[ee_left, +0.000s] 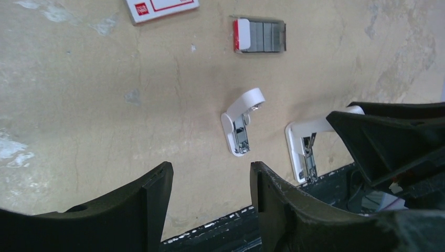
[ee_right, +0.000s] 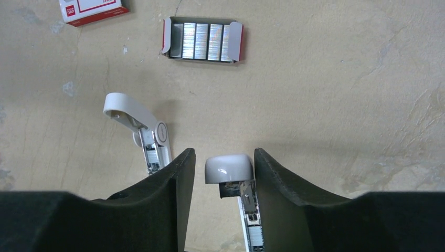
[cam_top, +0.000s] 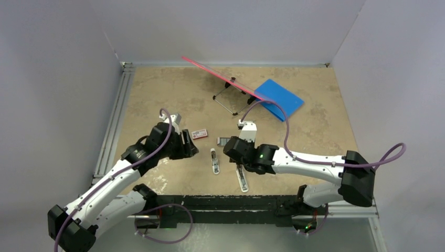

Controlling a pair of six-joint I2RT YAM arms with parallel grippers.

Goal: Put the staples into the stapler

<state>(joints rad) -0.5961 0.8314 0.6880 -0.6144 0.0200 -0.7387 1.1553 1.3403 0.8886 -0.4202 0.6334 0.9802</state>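
The grey staples (ee_right: 202,41) lie in their open red-edged tray; they also show in the left wrist view (ee_left: 261,35) and the top view (cam_top: 223,140). The red-and-white box sleeve (cam_top: 199,134) lies just left of it. Two white staplers lie open on the table: one (cam_top: 214,160) in the middle, the other (cam_top: 242,178) under my right arm. My right gripper (ee_right: 224,157) is open, its fingers either side of that stapler's raised white top (ee_right: 229,169), which touches the right finger. My left gripper (ee_left: 210,176) is open and empty, above bare table near the middle stapler (ee_left: 241,128).
A blue folder (cam_top: 279,98), a pink rod (cam_top: 215,73) and a black wire frame (cam_top: 231,100) lie at the back. The black base rail (cam_top: 231,202) runs along the near edge. Grey walls close in the table on three sides.
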